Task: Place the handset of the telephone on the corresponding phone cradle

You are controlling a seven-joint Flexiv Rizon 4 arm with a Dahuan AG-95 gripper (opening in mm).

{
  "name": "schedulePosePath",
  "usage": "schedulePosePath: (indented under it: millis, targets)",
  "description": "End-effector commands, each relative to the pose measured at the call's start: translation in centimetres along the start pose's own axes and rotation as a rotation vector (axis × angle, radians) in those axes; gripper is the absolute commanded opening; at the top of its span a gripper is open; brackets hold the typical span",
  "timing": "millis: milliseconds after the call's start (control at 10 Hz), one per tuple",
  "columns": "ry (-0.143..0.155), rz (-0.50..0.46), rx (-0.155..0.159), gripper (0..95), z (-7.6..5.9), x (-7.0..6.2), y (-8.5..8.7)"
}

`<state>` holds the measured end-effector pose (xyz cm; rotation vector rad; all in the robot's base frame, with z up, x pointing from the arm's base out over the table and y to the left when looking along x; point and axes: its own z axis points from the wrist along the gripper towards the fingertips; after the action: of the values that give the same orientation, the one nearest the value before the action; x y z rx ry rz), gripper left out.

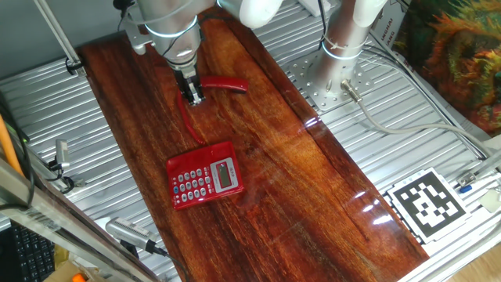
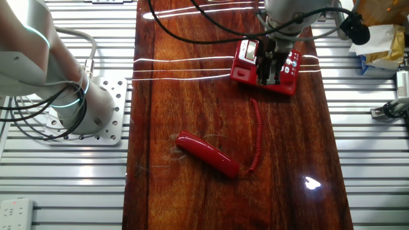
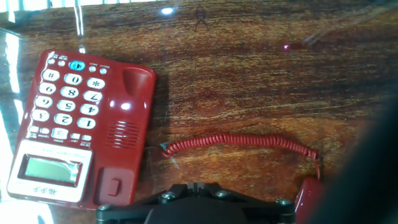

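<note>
Polished dark wood board runs across a ribbed metal table; glare streaks on the varnish.

Handset lies flat on the board, off the cradle and well apart from it. In the other fixed view it sits at about 7 o'clock from the cradle, long axis running 10 to 4. A coiled cord trails from its lower end up toward the cradle.

Cradle is keypad up. In the hand view the recessed strip along its right edge is bare, nothing seated in it.

Gripper hangs between the two. In one fixed view it is just beside the handset's near end, at about 9 o'clock from it. I see the fingers with nothing between them, though from the other side they overlap the cradle, so height is hard to read. I judge the jaws closed and empty; the hand view shows the closed fingers meeting at the bottom edge.

Step in hand, as I read it: approach to pick, grasp not yet made.

Next move calls for:
- shifting over the handset's middle;
- turning the wrist and opening the jaws so the fingers straddle its narrow width;
- descending and closing.

Mind the cord: it could drag once lifted.
</note>
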<state>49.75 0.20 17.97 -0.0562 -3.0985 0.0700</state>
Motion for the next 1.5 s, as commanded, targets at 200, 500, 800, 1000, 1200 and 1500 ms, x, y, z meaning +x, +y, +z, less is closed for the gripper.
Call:
schedulePosePath:
  millis: [200,500,800,1000,1200,1500]
  targets:
    - [0.003,0.006,-0.003,0.0,0.0,0.0,-0.2]
    - [0.004,-0.004,-0.026,0.0,0.3,0.6,-6.9]
    - [0.005,-0.024,-0.051,0.0,1.3,1.0,-15.6]
    - [0.006,-0.018,-0.048,0.0,2.2,1.2,-18.2]
    - [0.012,0.021,-0.057,0.0,3.9,1.3,-18.8]
    - [0.025,0.085,-0.073,0.0,6.2,3.2,-18.5]
